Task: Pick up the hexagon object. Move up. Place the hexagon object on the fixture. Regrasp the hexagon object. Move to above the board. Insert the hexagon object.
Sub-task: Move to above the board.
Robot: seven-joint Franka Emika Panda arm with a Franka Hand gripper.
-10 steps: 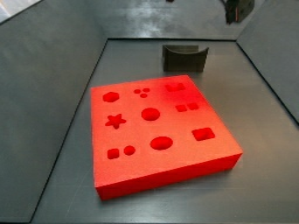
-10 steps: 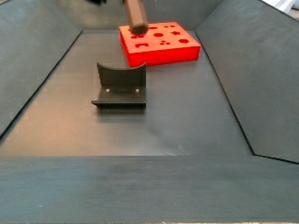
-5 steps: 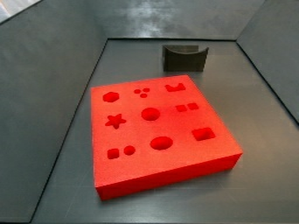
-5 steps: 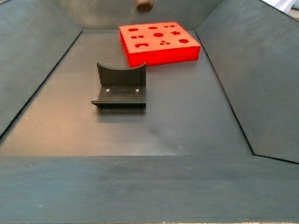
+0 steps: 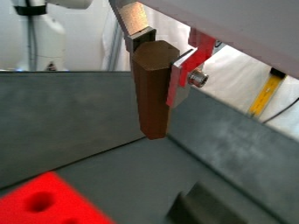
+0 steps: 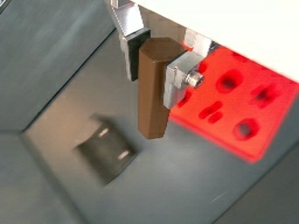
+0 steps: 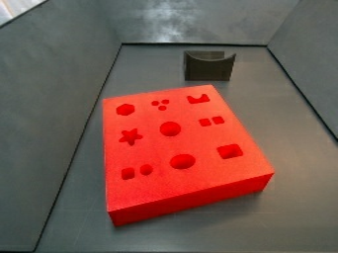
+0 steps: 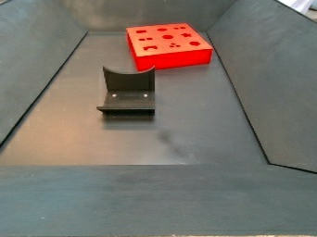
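In both wrist views my gripper (image 5: 159, 58) (image 6: 155, 63) is shut on the hexagon object (image 5: 152, 92) (image 6: 152, 92), a reddish-brown six-sided peg that hangs down between the silver fingers (image 5: 184, 74). It is held high above the floor. Both side views miss the gripper and the peg. The red board (image 7: 179, 148) (image 8: 168, 44) (image 6: 239, 101) lies flat with its recesses facing up, and a corner of it (image 5: 47, 199) shows in a wrist view. The dark fixture (image 7: 209, 65) (image 8: 128, 91) (image 6: 107, 149) stands on the floor apart from the board.
Sloped grey walls (image 7: 53, 59) (image 8: 266, 83) enclose the dark floor (image 8: 161, 139). Beyond the wall, a wrist view shows a white stand (image 5: 47, 39) and a yellow-black cable (image 5: 267, 92).
The gripper with the peg has risen out of both side views; a second ago it was at their upper edge, half a second ago only the peg's tip showed.
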